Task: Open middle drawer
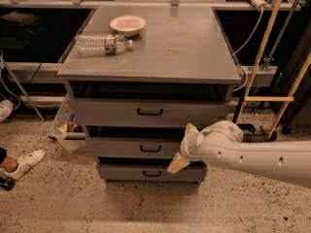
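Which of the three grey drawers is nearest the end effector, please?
The middle grey metal drawer: the end effector hangs before its front, right of its small black bar handle.

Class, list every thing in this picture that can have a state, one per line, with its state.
Middle drawer: shut.
Top drawer: shut.
Bottom drawer: shut.
Bottle: lying on its side on the cabinet top.
Bowl: upright, looks empty.
Gripper: jaws open, holding nothing, in front of the middle drawer's right end.
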Action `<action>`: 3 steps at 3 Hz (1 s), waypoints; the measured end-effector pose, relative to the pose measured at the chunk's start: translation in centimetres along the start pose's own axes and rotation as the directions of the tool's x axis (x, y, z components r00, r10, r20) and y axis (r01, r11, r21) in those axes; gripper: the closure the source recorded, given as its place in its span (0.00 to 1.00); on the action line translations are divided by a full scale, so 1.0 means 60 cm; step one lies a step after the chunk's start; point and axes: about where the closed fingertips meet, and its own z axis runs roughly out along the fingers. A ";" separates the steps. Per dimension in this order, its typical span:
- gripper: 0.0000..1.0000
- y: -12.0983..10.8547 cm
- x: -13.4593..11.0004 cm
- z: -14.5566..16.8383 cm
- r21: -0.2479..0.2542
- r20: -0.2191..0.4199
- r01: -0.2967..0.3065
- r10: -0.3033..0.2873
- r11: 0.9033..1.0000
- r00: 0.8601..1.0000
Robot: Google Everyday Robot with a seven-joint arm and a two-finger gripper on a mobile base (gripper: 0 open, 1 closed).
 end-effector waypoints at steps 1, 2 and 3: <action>0.00 0.004 0.002 -0.002 -0.005 -0.011 0.019 -0.019 1.000 1.000; 0.00 0.017 0.011 0.047 -0.041 -0.043 -0.002 0.000 0.999 0.999; 0.00 0.033 0.017 0.141 -0.094 -0.020 -0.061 0.060 0.994 0.998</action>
